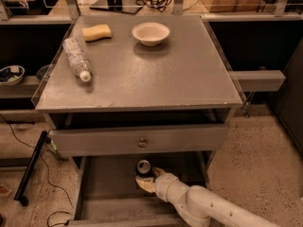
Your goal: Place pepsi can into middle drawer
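Observation:
The pepsi can [143, 167] stands upright in the open middle drawer [106, 183], near its back middle, just under the drawer front above. Only its silver top and a bit of its dark body show. My gripper [149, 178] reaches into the drawer from the lower right on a white arm. Its cream fingers [142, 184] sit around the lower body of the can, shut on it. The can's base is hidden by the fingers.
The grey cabinet top [156, 74] holds a clear plastic bottle [75, 58] lying at the left, a yellow sponge [96, 32] and a white bowl [150, 33] at the back. The upper drawer front [139, 140] with a round knob overhangs the open drawer. A black pole [31, 167] lies on the floor at left.

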Controlling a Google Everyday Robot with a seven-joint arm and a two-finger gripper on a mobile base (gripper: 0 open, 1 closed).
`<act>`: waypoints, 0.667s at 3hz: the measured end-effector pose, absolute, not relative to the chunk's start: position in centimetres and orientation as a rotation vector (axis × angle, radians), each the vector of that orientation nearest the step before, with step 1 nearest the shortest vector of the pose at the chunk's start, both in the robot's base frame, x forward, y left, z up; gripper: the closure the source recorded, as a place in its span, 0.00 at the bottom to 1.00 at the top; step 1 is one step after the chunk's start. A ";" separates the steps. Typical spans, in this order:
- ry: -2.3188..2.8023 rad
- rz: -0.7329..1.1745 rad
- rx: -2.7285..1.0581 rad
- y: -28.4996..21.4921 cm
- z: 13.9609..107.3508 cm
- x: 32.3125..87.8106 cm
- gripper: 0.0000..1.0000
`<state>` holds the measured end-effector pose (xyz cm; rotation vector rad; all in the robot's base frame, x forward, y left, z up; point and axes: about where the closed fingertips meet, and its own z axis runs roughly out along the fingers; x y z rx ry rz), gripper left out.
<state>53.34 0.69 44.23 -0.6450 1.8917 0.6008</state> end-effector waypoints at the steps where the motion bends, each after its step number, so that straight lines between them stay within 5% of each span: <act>1: 1.906 0.613 -0.641 1.0 43.5 52.8 1.00; 2: 1.910 0.615 -0.642 1.1 43.3 52.6 1.00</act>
